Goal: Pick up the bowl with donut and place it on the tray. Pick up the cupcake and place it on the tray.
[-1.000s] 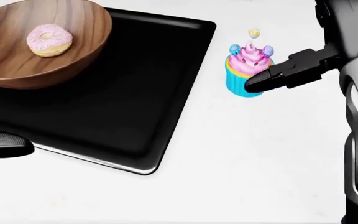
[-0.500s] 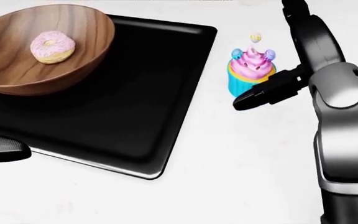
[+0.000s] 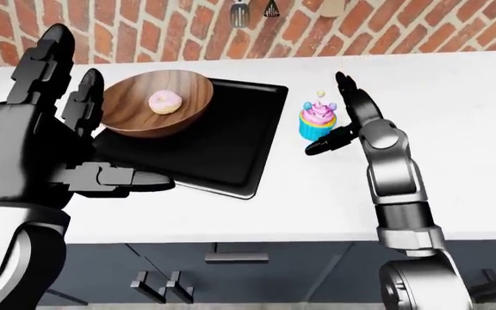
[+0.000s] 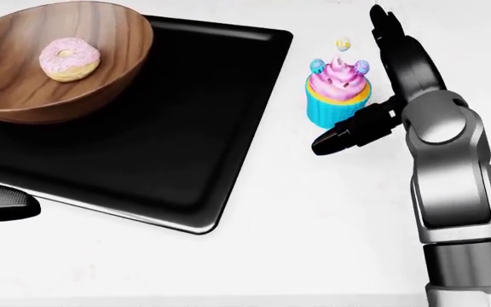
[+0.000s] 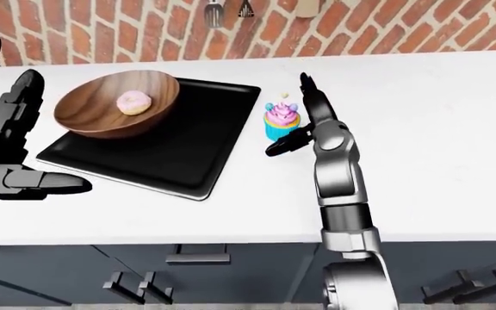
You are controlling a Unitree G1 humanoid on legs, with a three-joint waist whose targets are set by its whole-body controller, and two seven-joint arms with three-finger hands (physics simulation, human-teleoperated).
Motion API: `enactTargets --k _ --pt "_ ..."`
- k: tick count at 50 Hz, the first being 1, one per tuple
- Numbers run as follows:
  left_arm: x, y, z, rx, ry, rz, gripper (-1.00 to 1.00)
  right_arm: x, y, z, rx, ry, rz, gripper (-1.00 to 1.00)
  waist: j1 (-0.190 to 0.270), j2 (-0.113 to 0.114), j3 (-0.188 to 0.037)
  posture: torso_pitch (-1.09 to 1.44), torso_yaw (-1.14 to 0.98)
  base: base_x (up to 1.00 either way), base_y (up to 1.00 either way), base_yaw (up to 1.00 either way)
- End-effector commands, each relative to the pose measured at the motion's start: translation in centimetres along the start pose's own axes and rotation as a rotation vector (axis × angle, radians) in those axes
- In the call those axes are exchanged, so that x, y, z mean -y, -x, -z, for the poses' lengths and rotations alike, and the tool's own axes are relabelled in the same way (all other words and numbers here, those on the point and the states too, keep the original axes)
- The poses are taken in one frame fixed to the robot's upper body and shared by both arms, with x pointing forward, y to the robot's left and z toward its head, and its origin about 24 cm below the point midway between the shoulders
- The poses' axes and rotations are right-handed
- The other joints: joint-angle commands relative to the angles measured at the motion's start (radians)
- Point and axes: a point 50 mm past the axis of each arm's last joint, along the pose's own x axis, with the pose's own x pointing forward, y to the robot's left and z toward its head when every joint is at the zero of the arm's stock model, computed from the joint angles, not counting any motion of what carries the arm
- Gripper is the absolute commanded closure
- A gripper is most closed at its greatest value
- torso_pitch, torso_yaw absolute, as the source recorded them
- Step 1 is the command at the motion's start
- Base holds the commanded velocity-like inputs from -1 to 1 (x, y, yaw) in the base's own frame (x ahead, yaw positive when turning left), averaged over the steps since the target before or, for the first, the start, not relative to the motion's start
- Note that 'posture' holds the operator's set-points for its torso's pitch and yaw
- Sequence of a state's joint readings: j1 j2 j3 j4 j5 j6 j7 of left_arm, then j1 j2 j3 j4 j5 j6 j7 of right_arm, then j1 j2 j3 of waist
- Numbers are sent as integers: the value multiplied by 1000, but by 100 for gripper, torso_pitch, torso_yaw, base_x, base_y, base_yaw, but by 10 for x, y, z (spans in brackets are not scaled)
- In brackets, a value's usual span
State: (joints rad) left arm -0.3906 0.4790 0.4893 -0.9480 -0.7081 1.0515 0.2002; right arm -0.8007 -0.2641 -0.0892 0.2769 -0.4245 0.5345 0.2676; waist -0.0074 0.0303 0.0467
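The white surface (image 3: 455, 129) runs beneath the brick wall. On it lies a black tray (image 4: 186, 128), and just right of the tray stands a cupcake (image 4: 338, 96) (blue wrapper, pink frosting), directly on the surface.

bowl (image 4: 49, 64) cut top-left | tray (image 4: 143, 166) left edge cropped

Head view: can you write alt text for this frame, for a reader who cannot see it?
The robot's open right hand stands beside a pink-frosted cupcake on a white counter, not gripping it. To the view's left, a wooden bowl holding a donut rests on a black tray.
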Motion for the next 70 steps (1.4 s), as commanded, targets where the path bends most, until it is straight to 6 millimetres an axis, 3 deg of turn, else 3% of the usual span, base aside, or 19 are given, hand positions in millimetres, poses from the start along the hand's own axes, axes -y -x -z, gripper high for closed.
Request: enactTargets --k 1,2,11,29,31,35,39,45,52,58,70 --pt "-1 1 -9 62 -11 -11 -100 11 3 -22 98 12 47 -95 0 0 -24 0 0 0 0 0" --pt "-1 1 -10 62 -11 -11 -100 11 3 -22 97 12 47 -76 0 0 -24 0 0 0 0 0" --pt "-1 2 -11 66 -12 -12 -100 11 5 -19 94 9 49 -11 0 0 -24 0 0 0 0 0" --pt "1 4 -11 69 -11 -6 -100 18 10 -20 106 0 68 32 2 -5 -29 0 0 0 0 0" --pt "0 4 -11 70 -12 -6 -100 21 11 -23 113 -2 73 43 2 -5 -28 0 0 0 0 0" --pt "0 4 -13 73 -12 -7 -100 25 14 -30 131 -4 82 86 2 -4 -26 0 0 0 0 0" --pt "-1 4 -14 75 -13 -9 -100 30 21 -42 157 -6 92 100 2 -3 -23 0 0 0 0 0" --pt "-4 5 -15 77 -13 -19 -100 35 29 -73 232 -11 103 100 0 0 -18 0 0 0 0 0" --pt "-6 6 -16 78 -12 -23 -100 23 20 -99 303 -38 96 100 -5 5 -14 0 0 0 0 0" --pt "-9 6 -15 78 -12 -30 -100 4 5 -106 324 -56 84 100 -8 11 -16 0 0 0 0 0" --pt "-10 8 -19 81 -13 -35 -100 -28 -6 -120 364 -70 49 100 -8 23 -14 0 0 0 0 0"
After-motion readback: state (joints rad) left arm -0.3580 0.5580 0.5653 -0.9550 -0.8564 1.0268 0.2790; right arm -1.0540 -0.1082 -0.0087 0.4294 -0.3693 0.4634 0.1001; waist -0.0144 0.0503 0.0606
